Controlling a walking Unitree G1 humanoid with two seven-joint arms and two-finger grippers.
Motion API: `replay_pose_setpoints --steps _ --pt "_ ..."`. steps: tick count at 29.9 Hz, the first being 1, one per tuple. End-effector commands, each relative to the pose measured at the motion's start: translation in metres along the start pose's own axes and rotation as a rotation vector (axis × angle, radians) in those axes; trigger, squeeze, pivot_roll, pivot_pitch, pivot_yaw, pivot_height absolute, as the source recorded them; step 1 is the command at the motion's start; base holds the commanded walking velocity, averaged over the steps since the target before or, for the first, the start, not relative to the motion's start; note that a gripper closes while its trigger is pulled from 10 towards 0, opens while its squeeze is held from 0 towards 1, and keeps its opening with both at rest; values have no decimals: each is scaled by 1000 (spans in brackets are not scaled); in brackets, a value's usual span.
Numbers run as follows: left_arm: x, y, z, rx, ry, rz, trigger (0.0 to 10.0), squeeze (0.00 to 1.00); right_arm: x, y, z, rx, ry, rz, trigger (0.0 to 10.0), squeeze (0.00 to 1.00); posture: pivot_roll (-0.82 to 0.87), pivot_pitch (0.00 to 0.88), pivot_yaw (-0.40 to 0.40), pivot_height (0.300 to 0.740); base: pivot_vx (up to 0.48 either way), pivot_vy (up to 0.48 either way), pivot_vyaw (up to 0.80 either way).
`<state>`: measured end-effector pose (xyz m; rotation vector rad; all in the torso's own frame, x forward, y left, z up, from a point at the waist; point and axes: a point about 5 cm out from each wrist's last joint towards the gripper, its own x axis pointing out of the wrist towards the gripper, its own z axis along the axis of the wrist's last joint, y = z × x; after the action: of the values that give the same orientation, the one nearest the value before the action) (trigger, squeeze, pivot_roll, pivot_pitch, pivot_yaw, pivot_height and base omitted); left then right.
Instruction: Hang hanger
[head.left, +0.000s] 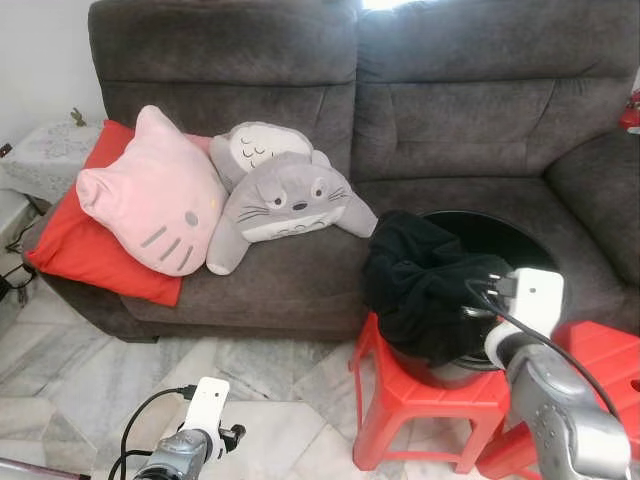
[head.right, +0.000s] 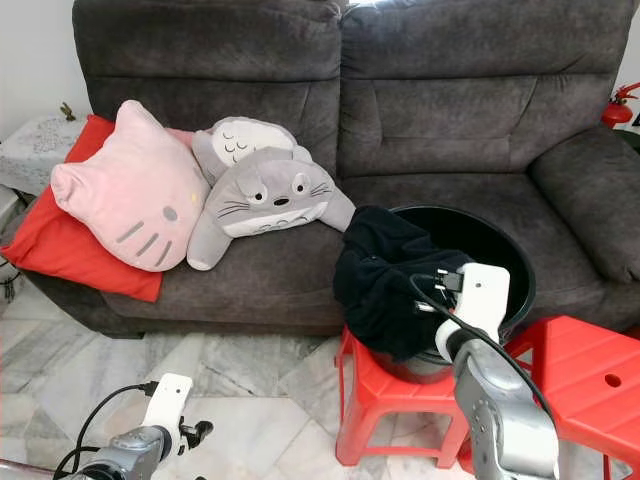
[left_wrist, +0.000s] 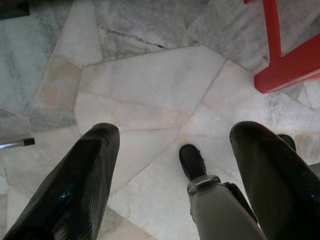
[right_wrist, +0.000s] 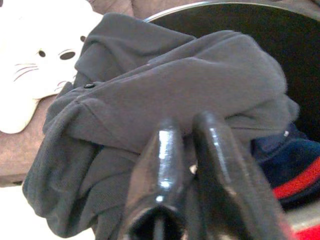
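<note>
The right gripper (right_wrist: 187, 145) is reaching into the dark garment (head.left: 425, 285) that is spilling over the near rim of the black bucket (head.right: 515, 265). Its two fingers are lying nearly together with a fold of cloth between them, so they appear to be pinching the garment. The bucket is sitting on a red stool (head.left: 410, 395), right in front of the sofa (head.left: 300, 285). A blue and red fabric (right_wrist: 290, 167) is lying deeper in the bucket, beside the garment.

No hanger is showing anywhere; it may be buried in the garment or somewhere out of sight, and I cannot tell which.

The garment looks soft, limp and light. It is likely to sag and slide under a loose pinch, so a thick fold or the collar would be the better hold.

The left gripper (left_wrist: 170, 165) is hanging low, left of the stool, over the marble floor (left_wrist: 145, 90), fingers spread wide and holding nothing.
</note>
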<state>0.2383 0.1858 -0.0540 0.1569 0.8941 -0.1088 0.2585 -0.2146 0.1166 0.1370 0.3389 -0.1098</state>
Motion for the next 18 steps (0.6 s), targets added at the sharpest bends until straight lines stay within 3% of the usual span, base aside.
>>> replay_pose_setpoints --steps 1,12,18 --pt "-1 2 -4 18 24 0 10000 0 -7 -5 5 10 -15 -39 10000 1000 -161 0 36 740 0 0 0" --pt "-1 3 -4 22 24 0 10000 0 -9 -16 -10 1 79 -96 10000 1000 -166 0 37 740 0 0 0" --pt "-1 3 -4 22 23 0 10000 0 -4 -15 -9 1 67 -75 10000 1000 -166 0 37 740 0 0 0"
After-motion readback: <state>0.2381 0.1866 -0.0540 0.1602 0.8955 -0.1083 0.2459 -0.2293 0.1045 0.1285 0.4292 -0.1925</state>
